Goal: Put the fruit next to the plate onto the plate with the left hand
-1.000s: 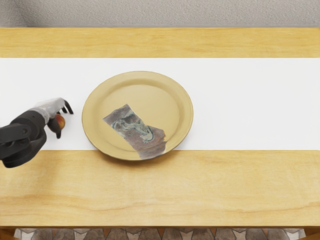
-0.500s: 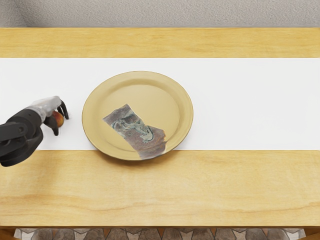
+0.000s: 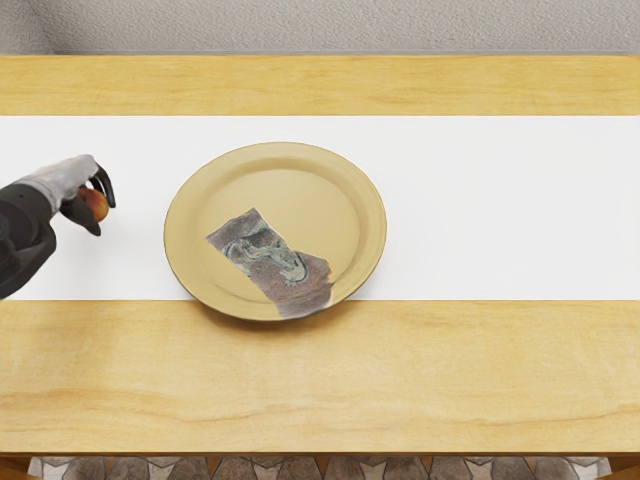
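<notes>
A small, round, red-orange fruit (image 3: 96, 203) is clasped in the curled dark fingers of the left hand (image 3: 72, 190), over the smooth white runner (image 3: 500, 200) near the grained wooden table's (image 3: 320, 380) left edge. It is kept apart from the round tan plate (image 3: 300, 165), on which a mottled grey-brown patch (image 3: 270, 262) is seen.

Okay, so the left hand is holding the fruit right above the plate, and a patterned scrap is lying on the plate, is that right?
Not quite. The left hand does hold the fruit, but it is off to the left of the plate, over the white runner, not above the plate. The head view shows the gap between them. The patterned scrap does lie on the plate.
</notes>
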{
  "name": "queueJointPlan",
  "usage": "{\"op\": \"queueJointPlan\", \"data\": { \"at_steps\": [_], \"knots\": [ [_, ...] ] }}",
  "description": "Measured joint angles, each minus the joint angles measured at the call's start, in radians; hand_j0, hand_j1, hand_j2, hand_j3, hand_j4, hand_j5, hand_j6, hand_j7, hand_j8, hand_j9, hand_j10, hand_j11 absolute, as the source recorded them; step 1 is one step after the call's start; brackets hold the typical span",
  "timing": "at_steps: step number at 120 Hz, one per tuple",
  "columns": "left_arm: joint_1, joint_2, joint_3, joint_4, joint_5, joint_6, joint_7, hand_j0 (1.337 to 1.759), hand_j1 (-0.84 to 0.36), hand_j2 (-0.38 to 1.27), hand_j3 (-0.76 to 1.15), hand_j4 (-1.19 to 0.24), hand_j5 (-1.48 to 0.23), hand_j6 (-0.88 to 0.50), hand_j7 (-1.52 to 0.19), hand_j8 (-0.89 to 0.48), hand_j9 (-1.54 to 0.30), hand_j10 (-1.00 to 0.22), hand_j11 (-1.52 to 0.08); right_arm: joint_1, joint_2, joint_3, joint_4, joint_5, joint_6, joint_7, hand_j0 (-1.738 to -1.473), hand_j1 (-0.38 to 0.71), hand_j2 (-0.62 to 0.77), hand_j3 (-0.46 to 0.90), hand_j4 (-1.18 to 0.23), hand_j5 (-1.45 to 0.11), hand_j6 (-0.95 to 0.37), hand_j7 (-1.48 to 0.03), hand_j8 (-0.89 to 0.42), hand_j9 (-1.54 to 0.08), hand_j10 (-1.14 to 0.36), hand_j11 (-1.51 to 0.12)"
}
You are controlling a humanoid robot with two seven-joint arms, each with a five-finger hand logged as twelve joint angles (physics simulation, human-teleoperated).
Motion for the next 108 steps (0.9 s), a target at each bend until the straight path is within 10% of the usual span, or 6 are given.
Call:
{"op": "queueJointPlan", "data": {
  "at_steps": [61,108],
  "knots": [
    [-0.025,0.042,-0.262,-0.168,-0.205,-0.14,0.0,1.646,-0.26,0.27,0.0,-0.86,-1.04,-0.48,-1.09,-0.44,-1.11,-0.65,-1.15,0.0,0.0,0.0,0.0,0.0,0.0,0.0,-1.658,-0.3,-0.01,0.0,-0.04,-0.05,-0.04,-0.05,-0.04,-0.05,-0.04,-0.05],
    [-0.054,-0.137,-0.409,-0.175,-0.427,-0.326,0.0,1.646,-0.3,0.31,0.0,-0.85,-1.06,-0.45,-1.1,-0.41,-1.12,-0.62,-1.15,0.0,0.0,0.0,0.0,0.0,0.0,0.0,-1.658,-0.3,-0.01,0.0,-0.04,-0.05,-0.04,-0.05,-0.04,-0.05,-0.04,-0.05]
  ]
}}
